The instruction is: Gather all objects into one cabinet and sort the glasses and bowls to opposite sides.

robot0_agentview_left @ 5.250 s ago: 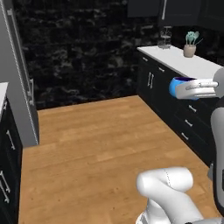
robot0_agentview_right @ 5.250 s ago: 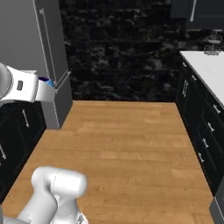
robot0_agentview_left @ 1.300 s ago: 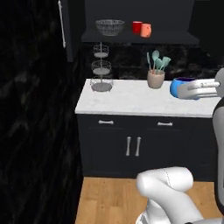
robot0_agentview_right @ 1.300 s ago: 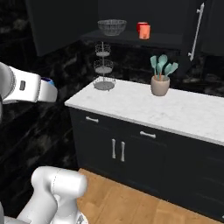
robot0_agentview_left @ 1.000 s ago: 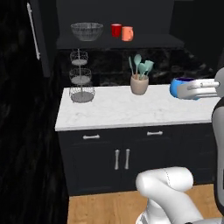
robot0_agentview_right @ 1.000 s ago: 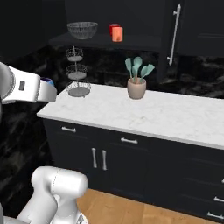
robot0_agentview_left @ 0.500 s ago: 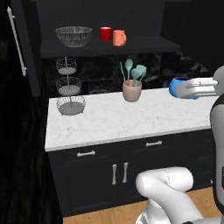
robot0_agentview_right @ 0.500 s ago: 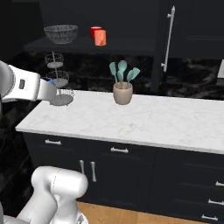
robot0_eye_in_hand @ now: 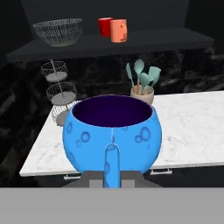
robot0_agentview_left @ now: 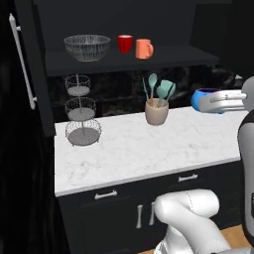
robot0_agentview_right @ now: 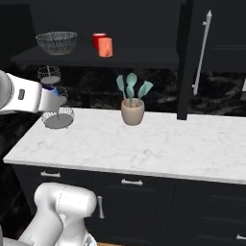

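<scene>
- the two-finger gripper (robot0_eye_in_hand: 112, 168) is clamped on the handle of one small bright blue mug (robot0_eye_in_hand: 112, 133) with darker blue spots; the handle runs down between the two fingers. the mug is upright, its dark inside holding nothing that can be seen.
- in the left base view the same blue mug (robot0_agentview_left: 206, 99) hangs in the air at the end of the white hand, above the right part of the white marble counter (robot0_agentview_left: 149, 149), not touching it.
- on the counter stands one beige utensil pot (robot0_agentview_left: 157, 112) holding teal spoons and spatulas (about four handles, the exact count is hard to tell).
- to its left stands one three-tier wire basket stand (robot0_agentview_left: 81, 110); its three tiers look bare.
- above the counter is the open matte black wall cabinet with a dark inner shelf (robot0_agentview_left: 178, 55). one door with a long pale bar handle (robot0_agentview_left: 22, 62) stands open at the left; in the right base view another pale bar handle (robot0_agentview_right: 201, 53) shows at the right.
- on that shelf sit three things: one wide see-through striped bowl (robot0_agentview_left: 87, 47) at the left, then one glossy red cup (robot0_agentview_left: 125, 43), then one orange handled mug (robot0_agentview_left: 144, 48) just beside the cup. the big bowl stands apart from the two drinking vessels.
- below the counter are black cupboard fronts with small silver pulls (robot0_agentview_left: 106, 195).
</scene>
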You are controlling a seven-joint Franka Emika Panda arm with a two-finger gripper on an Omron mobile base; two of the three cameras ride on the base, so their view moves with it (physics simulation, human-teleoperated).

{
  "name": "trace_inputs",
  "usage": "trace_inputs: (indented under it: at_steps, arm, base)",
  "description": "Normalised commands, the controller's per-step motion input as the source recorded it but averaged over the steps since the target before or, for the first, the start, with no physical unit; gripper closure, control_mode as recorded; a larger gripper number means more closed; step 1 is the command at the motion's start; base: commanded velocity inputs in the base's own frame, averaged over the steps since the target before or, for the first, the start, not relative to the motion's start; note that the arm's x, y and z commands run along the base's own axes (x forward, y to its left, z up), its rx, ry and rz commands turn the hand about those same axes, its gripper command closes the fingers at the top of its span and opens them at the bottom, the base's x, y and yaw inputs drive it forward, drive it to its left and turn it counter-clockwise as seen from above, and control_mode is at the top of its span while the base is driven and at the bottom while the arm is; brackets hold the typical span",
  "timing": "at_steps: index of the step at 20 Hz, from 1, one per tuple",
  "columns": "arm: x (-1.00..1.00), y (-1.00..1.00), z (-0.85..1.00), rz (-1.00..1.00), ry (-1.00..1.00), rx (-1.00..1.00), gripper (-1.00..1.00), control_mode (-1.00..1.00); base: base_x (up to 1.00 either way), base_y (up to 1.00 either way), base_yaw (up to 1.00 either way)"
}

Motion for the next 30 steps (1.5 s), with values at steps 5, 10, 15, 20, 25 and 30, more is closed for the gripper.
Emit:
trace_inputs:
  at_steps: [5,10,15,20,25,30]
  arm:
    - [0.00,0.00,0.00,0.00,0.00,0.00,1.00,1.00]
    - [0.00,0.00,0.00,0.00,0.00,0.00,1.00,1.00]
    - [0.00,0.00,0.00,0.00,0.00,0.00,1.00,1.00]
    - [0.00,0.00,0.00,0.00,0.00,0.00,1.00,1.00]
    - [0.00,0.00,0.00,0.00,0.00,0.00,1.00,1.00]
    - [0.00,0.00,0.00,0.00,0.00,0.00,1.00,1.00]
  base:
    - [0.56,-0.03,-0.19]
    - [0.33,-0.33,-0.04]
    - [0.21,-0.39,0.00]
    - [0.27,-0.13,0.02]
    - [0.24,-0.26,0.12]
    - [0.24,-0.27,0.12]
